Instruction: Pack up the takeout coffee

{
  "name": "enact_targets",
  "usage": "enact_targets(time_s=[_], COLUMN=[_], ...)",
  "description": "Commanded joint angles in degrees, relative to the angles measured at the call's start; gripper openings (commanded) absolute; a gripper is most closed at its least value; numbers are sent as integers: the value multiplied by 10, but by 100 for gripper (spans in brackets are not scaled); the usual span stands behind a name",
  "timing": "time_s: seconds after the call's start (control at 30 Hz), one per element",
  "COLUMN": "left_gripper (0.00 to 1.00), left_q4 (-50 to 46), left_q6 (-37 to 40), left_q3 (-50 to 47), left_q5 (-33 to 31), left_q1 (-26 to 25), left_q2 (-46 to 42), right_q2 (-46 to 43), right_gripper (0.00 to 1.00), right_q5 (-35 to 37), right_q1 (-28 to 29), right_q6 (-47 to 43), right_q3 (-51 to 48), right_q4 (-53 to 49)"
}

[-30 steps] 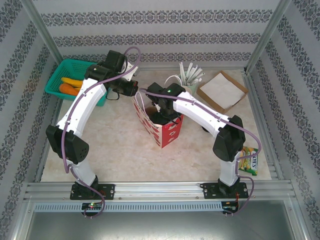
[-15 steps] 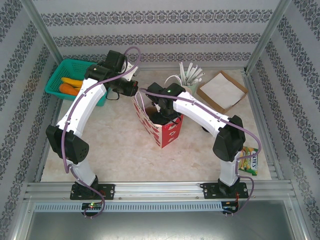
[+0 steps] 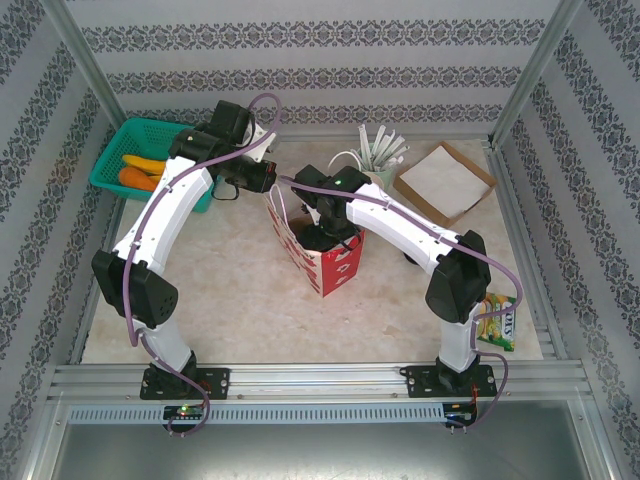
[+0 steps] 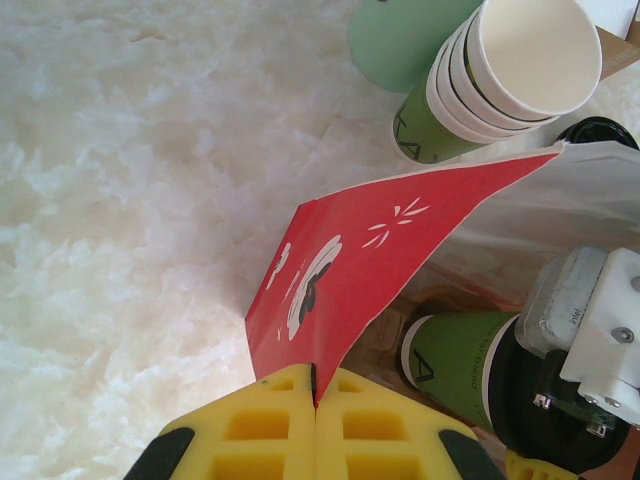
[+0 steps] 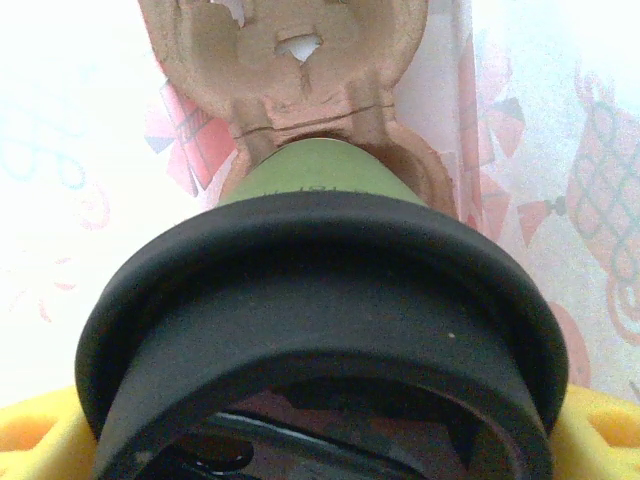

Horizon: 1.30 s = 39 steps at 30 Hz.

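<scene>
Paper bag (image 4: 345,255) is printed red with white doodles. Coffee cup (image 4: 455,365) is coloured dark green, lid (image 5: 320,290) black.

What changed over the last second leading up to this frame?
Almost nothing. The right gripper, clasping the takeout coffee inside the paper bag, seems to have edged very slightly leftward. Nothing was grasped or released. The left gripper still pinches the bag's rim, and the bag stays put.
</scene>
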Motion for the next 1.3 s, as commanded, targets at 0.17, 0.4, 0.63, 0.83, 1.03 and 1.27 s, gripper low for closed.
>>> enact_targets(time_s=[0.17, 0.4, 0.63, 0.83, 1.03, 1.27], left_gripper=[0, 0, 0, 0, 0, 0], left_q4=[16, 17, 15, 15, 15, 15], left_q6=[-11, -12, -12, -10, -10, -10], left_q3=[7, 8, 10, 10, 12, 9], left_q5=[7, 7, 8, 7, 8, 9], left_q1=[-1, -1, -1, -1, -1, 0], left_q2=[7, 7, 7, 7, 8, 8], right_q2=[27, 32, 31, 32, 31, 30], right_gripper=[30, 30, 30, 30, 30, 30], right_q5=[15, 13, 14, 15, 12, 12], right_q1=[-4, -4, -5, -5, -5, -5], right_q6=[0, 1, 1, 0, 0, 3], right_q3=[6, 7, 8, 12, 10, 8], right_q4=[-34, -34, -34, -36, -31, -29])
